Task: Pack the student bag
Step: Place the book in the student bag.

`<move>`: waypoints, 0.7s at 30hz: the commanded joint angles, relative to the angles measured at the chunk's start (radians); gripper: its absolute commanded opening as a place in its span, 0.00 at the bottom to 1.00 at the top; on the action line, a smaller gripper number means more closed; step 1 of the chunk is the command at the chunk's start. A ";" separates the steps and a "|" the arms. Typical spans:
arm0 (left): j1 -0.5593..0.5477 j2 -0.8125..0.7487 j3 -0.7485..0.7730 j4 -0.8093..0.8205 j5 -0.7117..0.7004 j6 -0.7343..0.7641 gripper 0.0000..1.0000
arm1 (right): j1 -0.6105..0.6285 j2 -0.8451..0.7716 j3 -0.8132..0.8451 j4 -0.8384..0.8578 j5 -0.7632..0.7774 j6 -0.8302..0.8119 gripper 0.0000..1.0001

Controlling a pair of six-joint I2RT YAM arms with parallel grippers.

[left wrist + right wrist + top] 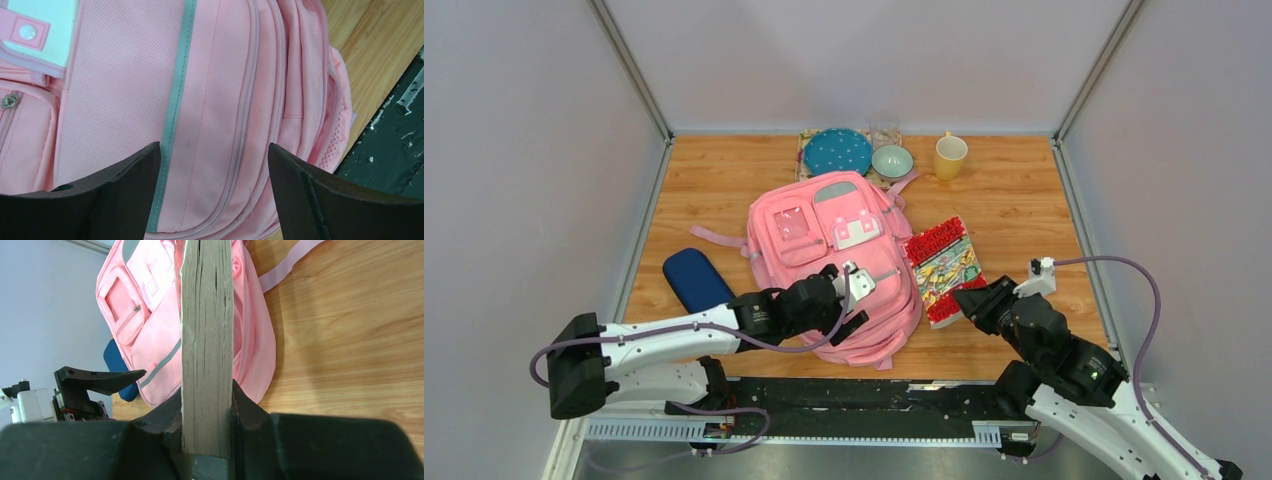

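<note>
Pink backpack (834,260) flat on table (1024,200), centre, front pockets up. Left claw (856,303) spread wide over backpack's near end, gripping nothing. Right claw (972,300) clamped on near edge of book (942,262), just right of backpack. Blue pouch (696,278) left of backpack.

bare table (1034,215) right of book (942,268), student bag (824,240) central, plate (838,152) behind

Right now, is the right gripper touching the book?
Touching. The right wrist view shows the right gripper clamped against both sides of the book, with no gap.
</note>
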 commanded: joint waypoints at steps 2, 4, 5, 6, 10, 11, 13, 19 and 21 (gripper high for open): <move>-0.009 0.048 0.043 0.079 0.015 0.054 0.86 | -0.002 -0.020 0.044 0.067 0.033 0.035 0.00; -0.012 0.068 0.050 0.092 -0.003 0.078 0.86 | -0.002 -0.023 0.043 0.060 0.033 0.038 0.00; -0.013 0.090 0.053 0.093 -0.020 0.081 0.86 | -0.001 -0.025 0.041 0.056 0.036 0.041 0.00; -0.013 0.104 0.058 0.095 -0.031 0.089 0.86 | -0.001 -0.026 0.037 0.056 0.035 0.042 0.00; -0.012 0.158 0.061 0.115 -0.094 0.118 0.83 | -0.001 -0.046 0.040 0.041 0.033 0.048 0.00; -0.013 0.164 0.058 0.121 -0.109 0.120 0.82 | -0.001 -0.046 0.043 0.028 0.033 0.048 0.00; -0.013 0.183 0.055 0.124 -0.117 0.126 0.72 | -0.001 -0.059 0.047 0.011 0.041 0.053 0.00; -0.012 0.212 0.046 0.158 -0.173 0.136 0.42 | -0.001 -0.098 0.041 -0.032 0.056 0.075 0.00; -0.013 0.213 0.041 0.158 -0.193 0.133 0.33 | 0.001 -0.103 0.035 -0.044 0.053 0.082 0.00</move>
